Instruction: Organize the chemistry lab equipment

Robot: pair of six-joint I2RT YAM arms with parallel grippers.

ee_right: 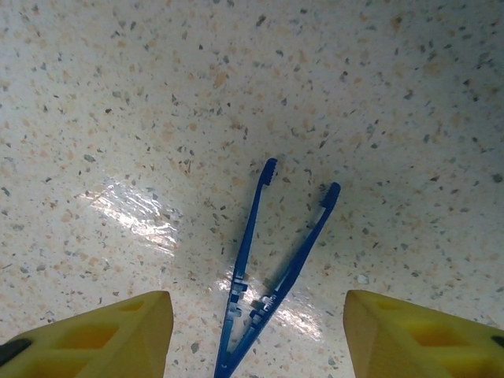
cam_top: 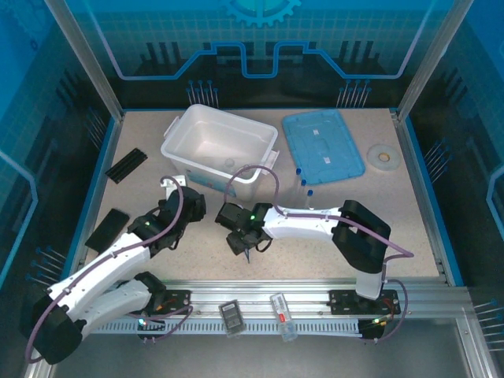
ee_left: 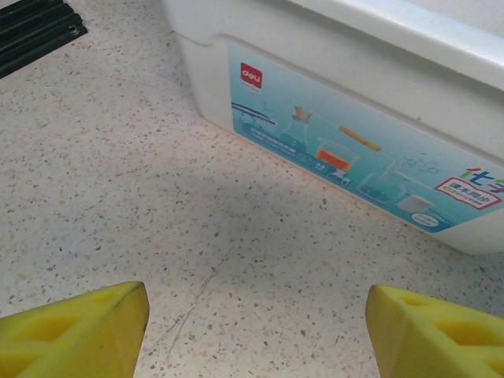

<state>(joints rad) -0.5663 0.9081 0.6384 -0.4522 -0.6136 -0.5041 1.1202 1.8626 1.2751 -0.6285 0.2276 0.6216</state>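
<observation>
Straddling dark blue plastic tweezers (ee_right: 252, 232) on speckled tabletop (ee_right: 118, 94) with right tool (ee_right: 257, 315) spread, not touching; left tool (ee_left: 257, 315) wide, empty.

Soft overhead light is falling evenly on the speckled tabletop (ee_right: 378, 94), glare is shining just left of the tweezers (ee_right: 250, 236) ahead of the right gripper (ee_right: 258, 299), and its yellow fingers (ee_right: 94, 335) are blurring, while blue is tinting the top view's edges.

The speckled table (cam_top: 417, 220) carries a white bin (cam_top: 213, 142), blue lid (cam_top: 323, 147), tweezers (ee_right: 236, 293), tubes (cam_top: 303, 183).
</observation>
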